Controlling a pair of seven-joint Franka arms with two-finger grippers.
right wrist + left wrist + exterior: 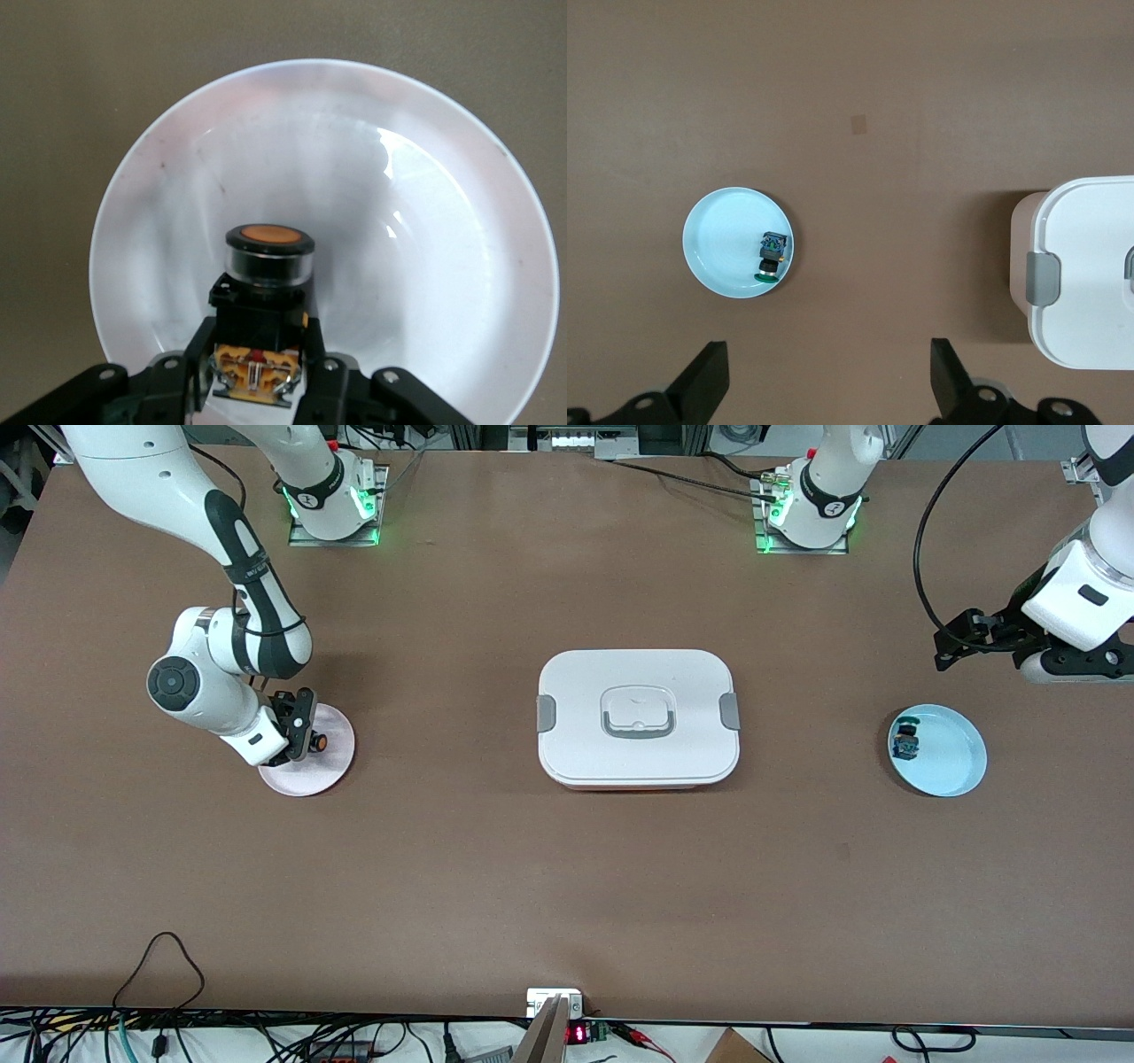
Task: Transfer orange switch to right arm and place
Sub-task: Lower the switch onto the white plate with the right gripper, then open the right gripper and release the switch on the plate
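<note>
**benchbot_L:** Status check, where's the orange switch [266, 292] sitting?

**me:** Right gripper [306, 742] has it. My fingers [323, 390] are clenched on the tan block end, orange cap pointing away from the wrist, and the whole thing is down in the pale pink dish [332, 766] near the right arm's end of the table. Can't tell if the body actually touches the dish floor.

**benchbot_L:** And your other hand?

**me:** Left gripper [952, 646] is just waiting, up in the air by the table edge at the left arm's end, fingers [704, 381] spread wide with nothing between them. Below it sits the light blue plate [961, 766] with the small blue-and-green switch [905, 741] lying near its rim.

**benchbot_L:** Anything in the middle?

**me:** White lidded box [638, 717] with grey latches, mid-table, well apart from both dishes.
</note>
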